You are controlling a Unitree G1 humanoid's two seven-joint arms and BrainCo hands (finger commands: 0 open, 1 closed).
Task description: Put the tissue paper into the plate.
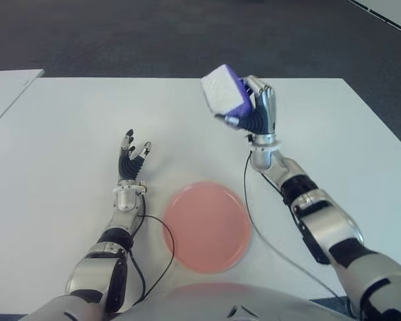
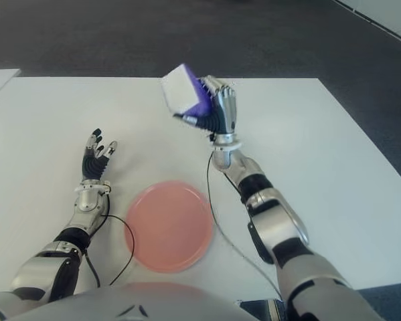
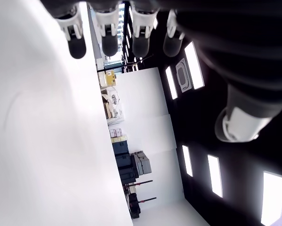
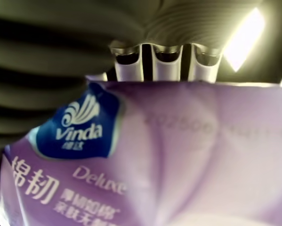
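Your right hand (image 1: 257,107) is holding up high over the white table (image 1: 66,147), on the far right side. The arm is reaching forward and the wrist is bending up, so the back of the hand is facing you. The fingers (image 1: 267,100) are curling around the tissue pack (image 1: 223,90) and gripping it tight. The pack is purple with a white end, and the white end is pointing toward your left. It is sticking out past the fingers on the left side of the hand. In the right wrist view, the purple wrapper (image 4: 178,165) is filling most of the picture. It has a blue badge that says Vinda, and the tips of three fingers (image 4: 164,61) are showing over its far edge.

The pack is up in the air and is not touching the table. It is sitting well apart from the pink plate (image 1: 207,226). The plate is lying flat on the table close to your body, between your two arms. The pack is farther away from you than the plate and a bit to the right of it.

Your left hand (image 1: 132,160) is showing just to the left of the plate, a little farther out. Its fingers (image 1: 143,148) are spreading open and pointing away from you. It is holding nothing. In the left wrist view, four straight fingertips (image 3: 110,44) are lining up next to the white table.
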